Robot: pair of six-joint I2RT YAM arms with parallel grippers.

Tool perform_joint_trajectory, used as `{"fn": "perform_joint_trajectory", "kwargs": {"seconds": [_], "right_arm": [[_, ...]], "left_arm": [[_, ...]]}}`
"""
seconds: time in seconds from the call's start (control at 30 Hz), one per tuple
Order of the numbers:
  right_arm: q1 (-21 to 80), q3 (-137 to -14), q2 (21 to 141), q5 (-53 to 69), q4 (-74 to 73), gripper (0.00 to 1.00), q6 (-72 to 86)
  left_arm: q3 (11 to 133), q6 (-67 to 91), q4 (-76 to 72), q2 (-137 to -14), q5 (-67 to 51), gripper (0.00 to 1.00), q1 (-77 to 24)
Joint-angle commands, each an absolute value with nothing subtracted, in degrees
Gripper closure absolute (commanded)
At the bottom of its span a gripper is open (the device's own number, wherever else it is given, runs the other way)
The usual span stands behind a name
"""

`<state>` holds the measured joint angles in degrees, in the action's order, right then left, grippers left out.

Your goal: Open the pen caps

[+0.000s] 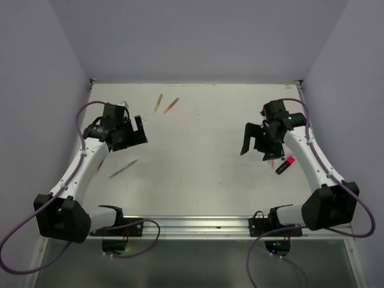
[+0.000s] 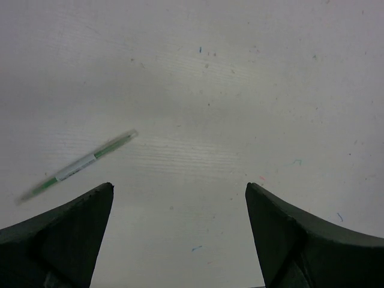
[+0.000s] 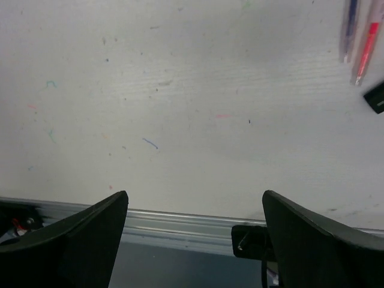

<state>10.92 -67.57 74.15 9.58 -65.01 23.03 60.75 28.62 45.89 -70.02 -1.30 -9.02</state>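
A black highlighter with a pink cap lies by the right arm; its black end shows in the right wrist view. Beside it there lie a thin blue pen and a thin red pen. A green pen lies near the left arm and shows blurred in the left wrist view. Two thin pens, yellowish and reddish, lie at the back. Their caps are too small to make out. My left gripper and right gripper are open, empty and above the table.
The white table carries small ink marks. A metal rail runs along its near edge, with the arm bases there. Grey walls close in the left, back and right sides. Part of a red pen shows under the left arm.
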Motion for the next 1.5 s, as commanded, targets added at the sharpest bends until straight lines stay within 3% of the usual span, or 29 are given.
{"fn": "perform_joint_trajectory", "kwargs": {"seconds": [0.0, 0.23, 0.37, 0.5, 0.53, 0.67, 1.13, 1.3, 1.43, 1.47], "right_arm": [[9.7, -75.2, 80.6, 1.0, -62.5, 0.01, 21.5], [8.1, -89.5, 102.0, -12.3, -62.6, 0.08, 19.8], [7.7, -91.3, 105.5, -16.8, -58.9, 0.14, 16.4], [5.9, -90.2, 106.6, -16.4, -54.1, 0.29, 13.2], [4.4, -90.1, 107.2, -15.2, -53.7, 0.4, 12.5], [0.3, -90.7, 111.2, -7.1, -51.3, 0.57, 12.7], [-2.5, -82.6, 114.3, -1.7, -44.2, 0.62, 14.6], [-2.5, -80.6, 114.9, -3.0, -44.2, 0.75, 15.3], [-1.3, -79.3, 114.9, -3.1, -43.3, 0.99, 15.1], [-0.7, -79.4, 115.4, -3.2, -43.6, 1.0, 14.9]], "left_arm": [[64.6, 22.2, 42.0, -71.3, -3.8, 0.06, -8.9], [66.8, 17.1, 41.8, -73.4, -0.3, 0.04, -10.2], [68.5, 15.7, 41.5, -75.2, -0.3, 0.04, -12.1], [68.6, 16.0, 41.2, -76.8, -0.9, 0.04, -12.7], [68.5, 16.3, 41.1, -77.1, -1.5, 0.04, -12.7], [67.9, 17.8, 40.3, -78.4, -2.5, 0.03, -12.7], [69.3, 19.0, 40.3, -81.3, -4.2, 0.03, -12.7], [68.5, 18.6, 40.0, -81.3, -4.2, 0.03, -12.7], [67.9, 18.2, 39.8, -80.8, -3.7, 0.03, -12.7], [67.8, 18.1, 39.6, -80.6, -3.4, 0.03, -12.7]]}}
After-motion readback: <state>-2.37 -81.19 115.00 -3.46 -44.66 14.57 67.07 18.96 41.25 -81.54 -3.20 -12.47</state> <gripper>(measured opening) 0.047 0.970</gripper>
